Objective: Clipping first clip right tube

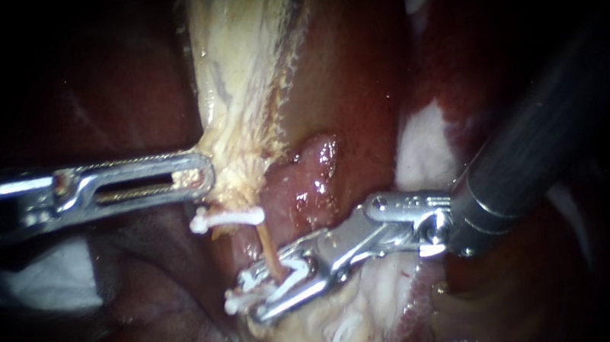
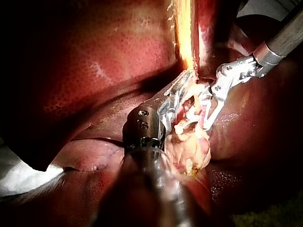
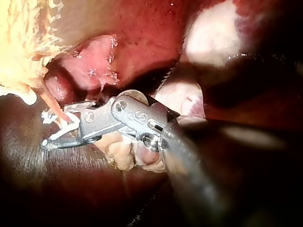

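My right instrument (image 1: 267,294), a dark shaft ending in two slim metal jaws, has those jaws open with the white plastic clip (image 1: 290,276) they carry open between them. The thin orange-tan tube (image 1: 270,245) passes between the jaws and is straddled by that clip. Just past the jaws along the tube, a second white clip (image 1: 230,218) sits across it, apart from the first. My left instrument (image 1: 197,177) has its slotted metal jaws clamped at their tips on the pale yellow fibrous band of tissue (image 1: 242,86), with the tube just beside them.
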Available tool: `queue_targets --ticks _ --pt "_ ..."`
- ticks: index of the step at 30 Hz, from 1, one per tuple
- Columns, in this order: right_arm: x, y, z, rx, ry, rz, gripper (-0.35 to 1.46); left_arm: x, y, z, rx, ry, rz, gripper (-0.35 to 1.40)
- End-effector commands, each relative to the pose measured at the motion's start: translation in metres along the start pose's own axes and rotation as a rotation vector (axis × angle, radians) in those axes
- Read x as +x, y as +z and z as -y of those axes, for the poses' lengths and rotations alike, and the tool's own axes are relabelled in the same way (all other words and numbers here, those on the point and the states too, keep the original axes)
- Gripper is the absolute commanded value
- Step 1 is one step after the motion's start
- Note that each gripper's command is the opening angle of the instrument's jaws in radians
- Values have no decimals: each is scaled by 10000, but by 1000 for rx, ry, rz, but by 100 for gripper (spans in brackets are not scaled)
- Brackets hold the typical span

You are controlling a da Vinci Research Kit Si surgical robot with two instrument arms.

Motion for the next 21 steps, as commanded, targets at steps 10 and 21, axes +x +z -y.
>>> queue_targets --ticks 10,21 --pt "3 -11 -5 -17 67 -3 -35 0 0 -3 1 0 -1 -35" --pt "2 -10 -4 -16 72 -2 -35 0 1 -4 1 0 -1 -35"
